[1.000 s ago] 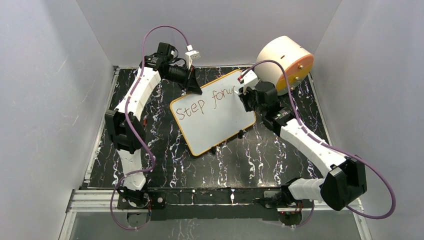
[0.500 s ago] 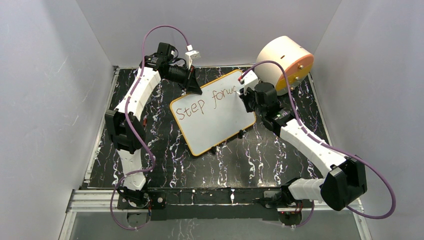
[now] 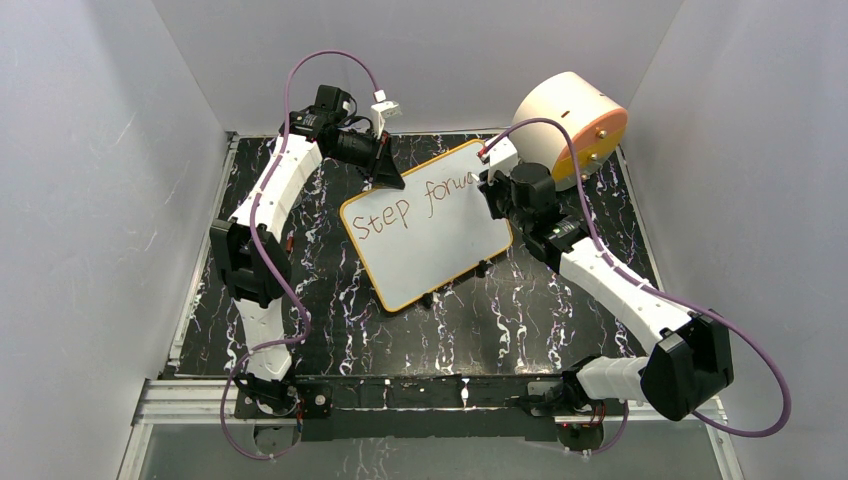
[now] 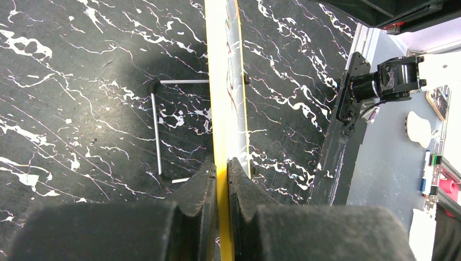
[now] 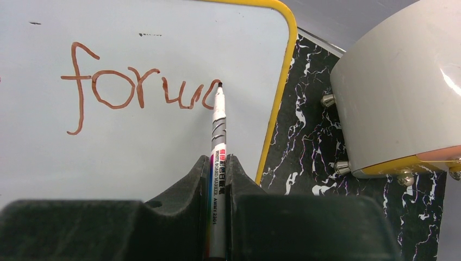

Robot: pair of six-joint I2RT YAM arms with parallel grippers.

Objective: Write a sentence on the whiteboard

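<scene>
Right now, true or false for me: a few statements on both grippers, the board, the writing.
1. The right gripper is shut on a marker. True.
2. The left gripper hangs open. False: it is shut on the edge of the whiteboard.
3. The sentence is finished. False: only "Step" and part of "forward" are written.
4. The round drum stands by the whiteboard's far right corner. True.

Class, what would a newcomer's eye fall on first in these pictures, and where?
A white rectangular whiteboard with a yellow frame sits centrally, carrying unfinished reddish-brown handwritten words. The right claw grips a white marker, its tip at the last letter, while the left claw pinches the board's far edge. A round peach-and-orange drum sits at the far right.
</scene>
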